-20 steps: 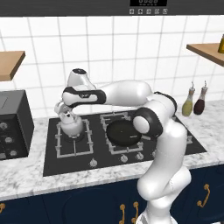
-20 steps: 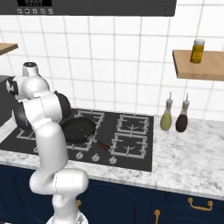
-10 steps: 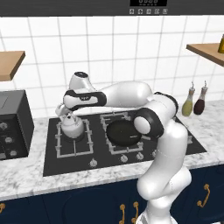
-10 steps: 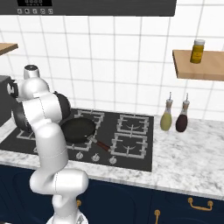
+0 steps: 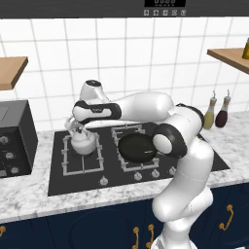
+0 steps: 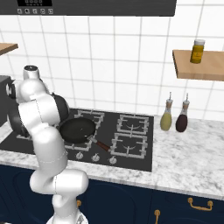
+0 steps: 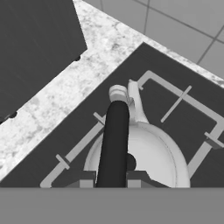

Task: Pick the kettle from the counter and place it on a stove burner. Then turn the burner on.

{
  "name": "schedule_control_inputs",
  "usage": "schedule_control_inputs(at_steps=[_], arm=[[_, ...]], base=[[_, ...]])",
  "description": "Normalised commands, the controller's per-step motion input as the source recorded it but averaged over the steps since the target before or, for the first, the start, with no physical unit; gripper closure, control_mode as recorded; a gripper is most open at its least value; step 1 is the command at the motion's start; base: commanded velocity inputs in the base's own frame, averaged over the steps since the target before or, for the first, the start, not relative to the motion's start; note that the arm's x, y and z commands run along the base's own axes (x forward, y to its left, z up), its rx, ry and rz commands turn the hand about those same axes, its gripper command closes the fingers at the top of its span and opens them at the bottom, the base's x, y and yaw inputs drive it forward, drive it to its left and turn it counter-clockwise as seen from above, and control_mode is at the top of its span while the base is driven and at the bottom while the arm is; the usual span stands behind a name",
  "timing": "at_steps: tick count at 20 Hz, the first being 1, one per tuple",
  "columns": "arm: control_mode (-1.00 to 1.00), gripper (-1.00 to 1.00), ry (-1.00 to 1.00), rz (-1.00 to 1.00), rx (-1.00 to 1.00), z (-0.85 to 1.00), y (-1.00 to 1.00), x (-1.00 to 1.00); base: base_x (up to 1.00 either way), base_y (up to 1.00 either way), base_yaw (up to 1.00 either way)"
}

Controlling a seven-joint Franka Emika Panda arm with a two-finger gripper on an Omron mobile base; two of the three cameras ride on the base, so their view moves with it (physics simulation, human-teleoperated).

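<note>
Though its tips are cut off, the pincer (image 7: 112, 179) straddles the kettle (image 7: 140, 153) handle.

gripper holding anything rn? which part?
Looks like the kettle, by its dark top handle: the fingertips sit on either side of it. The kettle sits over the left grate. Contact itself can't be confirmed.

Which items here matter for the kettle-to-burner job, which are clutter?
Job:
kettle, on the grate
stove burner beneath it
burner knobs
end effector at the kettle handle

Clutter:
frying pan
two bottles
jar on the shelf
black appliance
</note>
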Motion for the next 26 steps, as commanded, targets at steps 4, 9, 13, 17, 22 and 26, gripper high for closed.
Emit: schedule_control_inputs(at_steps=[4, 9, 13, 17, 22, 26], arm=[[-1.0, -1.0, 0.0, 0.0, 0.0, 0.0, 0.0, 0.0], [-1.0, -1.0, 0.0, 0.0, 0.0, 0.0, 0.0, 0.0], [-1.0, -1.0, 0.0, 0.0, 0.0, 0.0, 0.0, 0.0], [-1.0, -1.0, 0.0, 0.0, 0.0, 0.0, 0.0, 0.0], [-1.0, -1.0, 0.0, 0.0, 0.0, 0.4, 0.0, -0.29], [-1.0, -1.0, 0.0, -0.01, 0.0, 0.61, -0.01, -0.42]], base=[[0.0, 0.0, 0.0], [0.0, 0.0, 0.0], [0.0, 0.0, 0.0], [0.0, 0.0, 0.0], [0.0, 0.0, 0.0], [0.0, 0.0, 0.0]])
